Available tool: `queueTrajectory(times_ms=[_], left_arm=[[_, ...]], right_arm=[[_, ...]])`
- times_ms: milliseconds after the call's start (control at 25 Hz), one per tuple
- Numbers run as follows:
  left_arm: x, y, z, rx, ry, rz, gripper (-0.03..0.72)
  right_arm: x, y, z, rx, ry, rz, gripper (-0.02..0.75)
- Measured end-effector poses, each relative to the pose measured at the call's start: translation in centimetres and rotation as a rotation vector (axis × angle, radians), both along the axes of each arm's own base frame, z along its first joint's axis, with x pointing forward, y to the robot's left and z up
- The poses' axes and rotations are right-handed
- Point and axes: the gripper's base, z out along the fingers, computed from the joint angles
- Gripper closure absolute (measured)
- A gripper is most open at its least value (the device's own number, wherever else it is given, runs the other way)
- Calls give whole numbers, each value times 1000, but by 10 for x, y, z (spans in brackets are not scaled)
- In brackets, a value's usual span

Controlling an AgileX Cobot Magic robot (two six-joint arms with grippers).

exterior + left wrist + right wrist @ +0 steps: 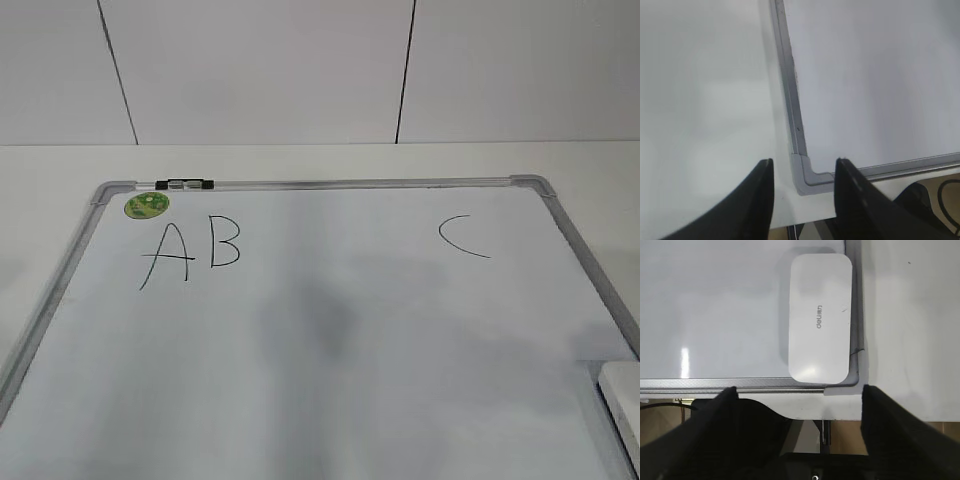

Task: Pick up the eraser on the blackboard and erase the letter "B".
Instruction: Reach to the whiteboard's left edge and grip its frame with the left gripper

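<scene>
The blackboard point(330, 340) is a white dry-erase board with a grey frame, lying flat on the table. The letter "B" point(225, 243) is drawn in thin black at its upper left, between an "A" point(168, 256) and a far-off "C" point(462, 238). The eraser point(622, 405) is a white block at the board's near right corner, cut by the frame edge. In the right wrist view the eraser point(820, 318) lies flat ahead of my open, empty right gripper point(797, 395). My left gripper point(804, 172) is open and empty above the board's near left corner point(807, 175). Neither gripper shows in the exterior view.
A round green sticker point(146, 205) sits at the board's upper left corner, beside a black-and-white clip point(185, 184) on the top frame. The white table point(60, 190) surrounds the board; its front edge point(840, 417) lies close below the board. A white wall stands behind.
</scene>
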Motion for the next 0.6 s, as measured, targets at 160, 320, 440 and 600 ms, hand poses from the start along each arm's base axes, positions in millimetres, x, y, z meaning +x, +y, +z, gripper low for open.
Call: queueTrajectory(times_ms=[160, 320, 440, 600], left_arm=[[30, -4, 3, -1, 124, -4, 381], [65, -7, -3, 11, 246, -2, 381], [94, -10, -13, 18, 329, 1, 381], [128, -12, -22, 34, 395, 4, 381]], right_arm=[[9, 1, -5, -4, 43, 0, 154], [16, 2, -9, -8, 84, 0, 154], [22, 2, -14, -8, 119, -2, 154], [28, 3, -18, -6, 149, -2, 154]])
